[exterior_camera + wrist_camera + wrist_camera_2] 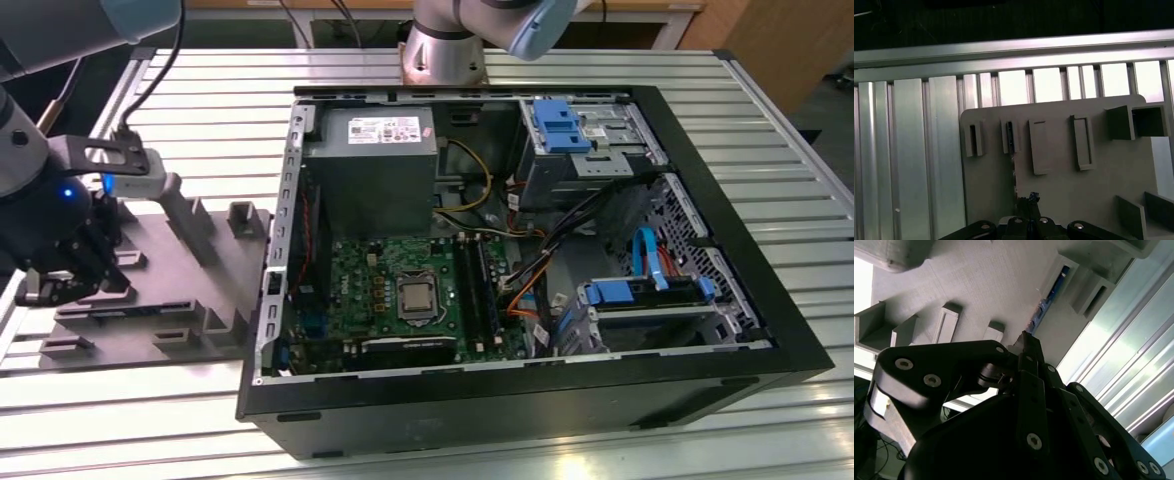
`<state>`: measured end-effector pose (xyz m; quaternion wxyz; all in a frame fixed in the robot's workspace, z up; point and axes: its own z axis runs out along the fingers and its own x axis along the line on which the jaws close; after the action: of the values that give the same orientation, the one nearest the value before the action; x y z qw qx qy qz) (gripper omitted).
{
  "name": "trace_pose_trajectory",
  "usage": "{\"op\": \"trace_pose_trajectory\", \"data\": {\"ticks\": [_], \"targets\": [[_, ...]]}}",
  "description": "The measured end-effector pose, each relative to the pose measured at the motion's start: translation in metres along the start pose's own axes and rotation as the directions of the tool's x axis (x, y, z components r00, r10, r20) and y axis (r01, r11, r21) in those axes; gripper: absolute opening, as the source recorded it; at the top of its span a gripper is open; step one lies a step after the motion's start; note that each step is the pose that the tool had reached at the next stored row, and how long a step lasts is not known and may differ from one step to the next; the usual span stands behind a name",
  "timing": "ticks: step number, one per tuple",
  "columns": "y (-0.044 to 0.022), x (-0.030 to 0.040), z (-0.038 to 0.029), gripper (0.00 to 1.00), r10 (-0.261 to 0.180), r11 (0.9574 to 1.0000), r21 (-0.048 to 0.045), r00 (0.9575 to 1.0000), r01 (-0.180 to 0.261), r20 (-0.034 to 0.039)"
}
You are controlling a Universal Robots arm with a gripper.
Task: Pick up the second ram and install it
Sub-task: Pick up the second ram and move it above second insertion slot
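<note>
A slatted metal worktop [134, 420] carries an open computer case [747, 330] lying on its side. A grey tray [174, 300] sits beside it, to the exterior view's left. The gripper [54, 288] hangs low over the tray. The ram [1051, 295] stands on edge in a tray slot, and the gripper's tip is at its near end. Whether the gripper is open or clamped on it, I cannot tell.

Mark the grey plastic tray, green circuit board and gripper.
Grey plastic tray [1064, 192]: first wrist view, bare floor.
Green circuit board [354, 275]: exterior view, bare green area.
Black gripper [1030, 198]: first wrist view, its tip.
</note>
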<state>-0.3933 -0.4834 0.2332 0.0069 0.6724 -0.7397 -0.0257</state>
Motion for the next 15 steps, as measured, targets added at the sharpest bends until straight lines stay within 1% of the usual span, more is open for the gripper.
{"op": "trace_pose_trajectory", "data": {"ticks": [7,15], "targets": [[-0.0003,0.0023,0.0032,0.11,-0.006,1.0,-0.0001,1.0,0.006,0.0005],[-0.0005,0.0043,0.0056,0.11,-0.024,0.9997,0.0008,0.9997,0.024,0.0076]]}}
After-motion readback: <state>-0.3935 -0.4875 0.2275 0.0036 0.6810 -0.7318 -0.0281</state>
